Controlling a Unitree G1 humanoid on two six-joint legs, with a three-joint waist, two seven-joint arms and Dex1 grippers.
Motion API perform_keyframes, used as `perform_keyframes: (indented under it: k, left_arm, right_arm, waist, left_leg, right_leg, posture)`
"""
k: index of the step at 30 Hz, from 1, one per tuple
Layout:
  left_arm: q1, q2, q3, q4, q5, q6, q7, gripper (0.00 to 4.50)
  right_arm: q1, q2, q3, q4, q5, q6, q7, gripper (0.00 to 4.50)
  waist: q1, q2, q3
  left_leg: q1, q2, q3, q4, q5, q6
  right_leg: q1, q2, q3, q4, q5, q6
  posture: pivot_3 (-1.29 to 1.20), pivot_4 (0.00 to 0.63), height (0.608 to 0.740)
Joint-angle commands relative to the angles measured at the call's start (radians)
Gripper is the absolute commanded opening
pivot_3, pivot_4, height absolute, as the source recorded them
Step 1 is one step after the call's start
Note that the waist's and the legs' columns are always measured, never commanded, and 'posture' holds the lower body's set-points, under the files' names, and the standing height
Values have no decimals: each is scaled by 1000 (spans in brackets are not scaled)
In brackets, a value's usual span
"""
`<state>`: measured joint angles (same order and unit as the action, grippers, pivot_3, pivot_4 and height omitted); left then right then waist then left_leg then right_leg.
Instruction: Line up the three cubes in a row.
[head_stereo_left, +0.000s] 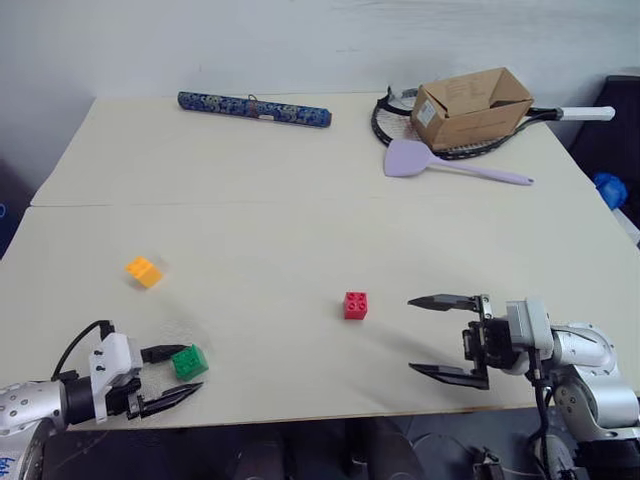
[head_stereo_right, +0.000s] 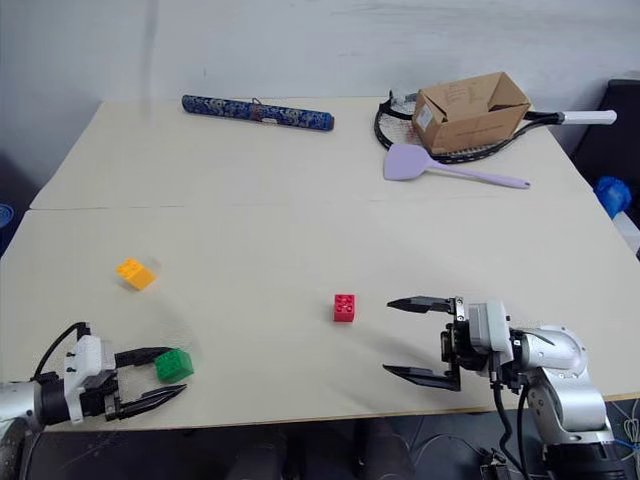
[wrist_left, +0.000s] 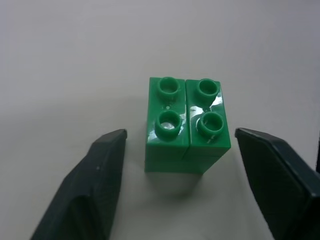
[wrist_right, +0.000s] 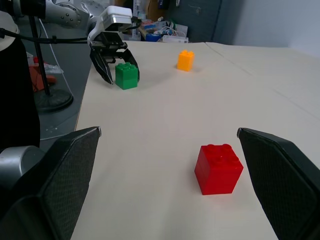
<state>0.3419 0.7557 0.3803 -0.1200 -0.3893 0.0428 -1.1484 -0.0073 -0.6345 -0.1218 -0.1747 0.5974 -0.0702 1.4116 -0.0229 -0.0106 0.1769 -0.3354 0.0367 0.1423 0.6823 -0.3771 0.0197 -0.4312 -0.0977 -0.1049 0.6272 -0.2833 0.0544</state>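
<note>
The green cube (head_stereo_left: 189, 361) sits near the table's front left corner, studs up. My left gripper (head_stereo_left: 193, 368) is open around it; in the left wrist view the two fingers (wrist_left: 102, 170) flank the cube (wrist_left: 187, 125) with a gap on each side. The red cube (head_stereo_left: 355, 305) rests at the front middle. My right gripper (head_stereo_left: 440, 335) is open, pointing left at the red cube from a short way to its right, nothing between its fingers. The yellow-orange cube (head_stereo_left: 143, 271) lies alone, farther back on the left.
At the back right a brown cardboard box (head_stereo_left: 470, 105) rests on a racket (head_stereo_left: 395, 125), with a lilac spatula (head_stereo_left: 415, 158) in front. A blue patterned roll (head_stereo_left: 254, 108) lies along the far edge. The table's front edge (head_stereo_left: 300, 415) runs close to both grippers.
</note>
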Motion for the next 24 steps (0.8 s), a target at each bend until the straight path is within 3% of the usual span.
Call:
perform_keyframes:
  k: [1,4,11,13,16,24]
  left_arm:
    - [-33,-4,-6,19,-6,-28,6,2331]
    - [-86,9,-36,1,-24,-11,-9,1467]
    - [-342,33,-218,-93,-19,116,-18,1473]
    - [-525,-25,-331,-43,16,121,-23,1473]
    - [-679,-99,-440,80,79,83,-36,1473]
    - [-848,-214,-598,335,188,-41,-95,1473]
  right_arm:
    - [22,-18,-32,-9,-5,-39,5,4500]
    - [34,-18,-51,-14,2,-49,-5,4500]
    - [138,0,-112,-122,71,28,-110,4500]
    - [163,25,-128,-156,68,40,-183,4500]
    - [175,42,-124,-202,61,46,-244,4500]
    - [148,34,-98,-289,49,107,-359,4500]
  waist:
    - [2,0,0]
    - [4,0,0]
    - [23,0,0]
    - [32,0,0]
    - [44,2,-1]
    - [26,1,-1]
  left_leg:
    - [0,0,0,0,0,0]
    - [1,0,0,0,0,0]
    - [1,0,-1,0,0,0]
    - [1,-1,0,0,0,0]
    - [1,-3,0,2,2,1]
    - [1,-3,3,2,3,2]
  right_leg:
    - [0,0,0,0,0,0]
    - [1,0,0,0,0,0]
    - [2,0,-1,0,0,0]
    - [2,0,0,1,0,0]
    - [2,0,0,2,1,2]
    - [1,3,1,1,1,2]
  posture:
    - [0,150,740]
    - [0,150,740]
    - [0,150,740]
    - [0,150,740]
    - [0,150,740]
    - [0,150,740]
